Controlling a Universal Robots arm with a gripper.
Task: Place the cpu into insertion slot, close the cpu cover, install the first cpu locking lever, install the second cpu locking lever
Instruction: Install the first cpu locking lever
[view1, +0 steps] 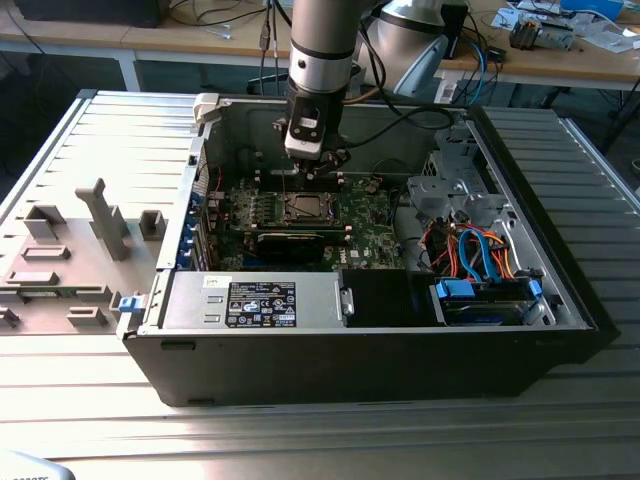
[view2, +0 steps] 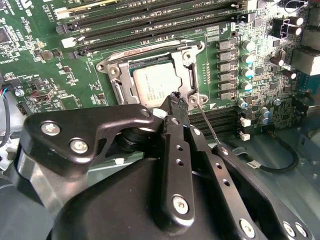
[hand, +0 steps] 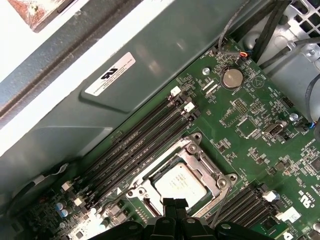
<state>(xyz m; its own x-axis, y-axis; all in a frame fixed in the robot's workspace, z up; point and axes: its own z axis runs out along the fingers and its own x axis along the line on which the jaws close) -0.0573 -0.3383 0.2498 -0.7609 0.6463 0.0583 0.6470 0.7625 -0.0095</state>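
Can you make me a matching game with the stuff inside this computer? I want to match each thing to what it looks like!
Things:
1. cpu
2. cpu cover
3. motherboard
4. gripper

Looks:
A. green, dotted with tiny parts
B. black, its tips down at the socket's edge
C. pale silver square lying in the socket
D. silvery metal frame lying around the square chip

Pairs: 1-C, 2-D, 3-A, 4-B
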